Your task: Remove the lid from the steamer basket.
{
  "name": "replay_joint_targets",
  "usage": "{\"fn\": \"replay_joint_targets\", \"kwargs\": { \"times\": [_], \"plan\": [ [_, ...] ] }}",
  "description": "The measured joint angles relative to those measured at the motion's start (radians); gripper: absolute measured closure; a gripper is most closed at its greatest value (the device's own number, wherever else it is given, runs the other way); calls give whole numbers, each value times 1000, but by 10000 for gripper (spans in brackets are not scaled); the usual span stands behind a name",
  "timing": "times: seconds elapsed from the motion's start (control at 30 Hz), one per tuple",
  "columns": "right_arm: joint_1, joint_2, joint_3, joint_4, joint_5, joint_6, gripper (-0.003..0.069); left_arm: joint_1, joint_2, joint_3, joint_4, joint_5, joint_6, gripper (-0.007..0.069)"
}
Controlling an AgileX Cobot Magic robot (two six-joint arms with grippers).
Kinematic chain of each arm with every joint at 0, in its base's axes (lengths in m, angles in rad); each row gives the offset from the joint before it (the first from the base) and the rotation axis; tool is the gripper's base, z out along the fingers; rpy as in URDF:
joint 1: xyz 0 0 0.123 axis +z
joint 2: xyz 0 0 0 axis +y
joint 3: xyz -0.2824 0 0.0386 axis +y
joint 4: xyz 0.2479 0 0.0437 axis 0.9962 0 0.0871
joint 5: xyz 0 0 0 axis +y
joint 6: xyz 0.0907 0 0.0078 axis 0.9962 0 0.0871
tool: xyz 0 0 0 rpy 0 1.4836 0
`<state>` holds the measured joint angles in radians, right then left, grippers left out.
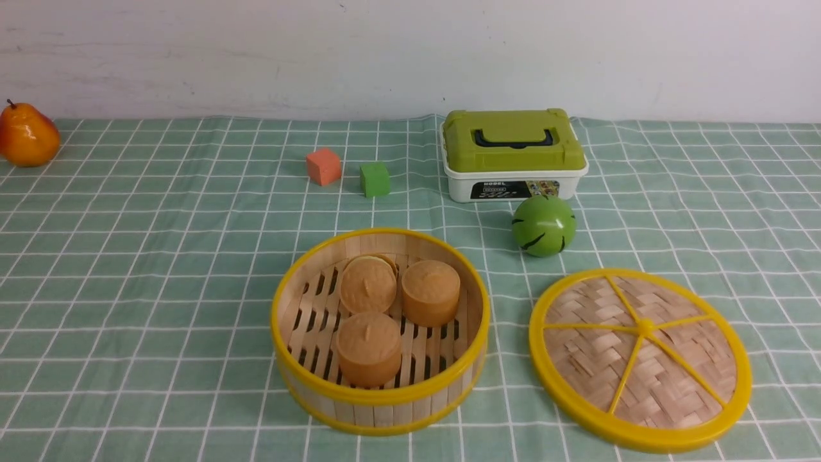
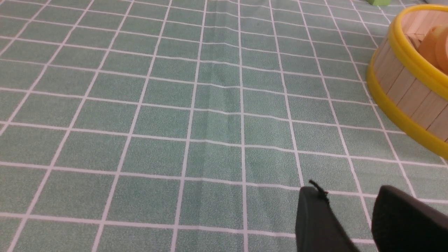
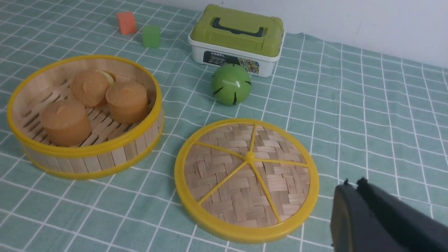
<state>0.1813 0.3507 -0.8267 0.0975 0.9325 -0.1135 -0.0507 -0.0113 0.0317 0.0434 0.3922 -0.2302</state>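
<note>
The steamer basket point(image 1: 380, 330) stands uncovered near the table's front middle, with three tan buns inside. The lid point(image 1: 640, 357) lies flat on the cloth to its right, apart from it. Both also show in the right wrist view, the basket point(image 3: 85, 115) and the lid point(image 3: 246, 178). Neither arm shows in the front view. My right gripper point(image 3: 351, 185) is shut and empty, high above the table and off the lid. My left gripper point(image 2: 344, 194) is open and empty over bare cloth, apart from the basket's wall point(image 2: 406, 87).
A white box with a green lid point(image 1: 513, 154) stands at the back. A green ball point(image 1: 544, 224) lies just behind the lid. An orange cube point(image 1: 323, 166) and a green cube point(image 1: 374, 179) sit behind the basket. A pear point(image 1: 27, 135) is far left.
</note>
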Motion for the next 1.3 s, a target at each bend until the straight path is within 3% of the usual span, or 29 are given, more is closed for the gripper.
{"fn": "replay_joint_targets", "kwargs": {
  "times": [0.17,0.3,0.43,0.53,0.7,0.8,0.97,1.3],
  "plan": [
    [0,-27,103,0,-101,1,664,0,0,0,0,0,0,386],
    [-3,-89,306,-15,-367,29,662,0,0,0,0,0,0,386],
    [-59,-177,639,-121,-746,100,659,0,0,0,0,0,0,386],
    [-118,-243,788,-158,-841,155,657,0,0,0,0,0,0,386],
    [-213,-335,853,-172,-820,260,657,0,0,0,0,0,0,386],
    [-264,-361,853,-173,-722,299,657,0,0,0,0,0,0,386],
    [-269,-361,853,-173,-605,308,657,0,0,0,0,0,0,386],
    [-248,-361,846,-171,-551,312,680,0,0,0,0,0,0,386]
  ]
}}
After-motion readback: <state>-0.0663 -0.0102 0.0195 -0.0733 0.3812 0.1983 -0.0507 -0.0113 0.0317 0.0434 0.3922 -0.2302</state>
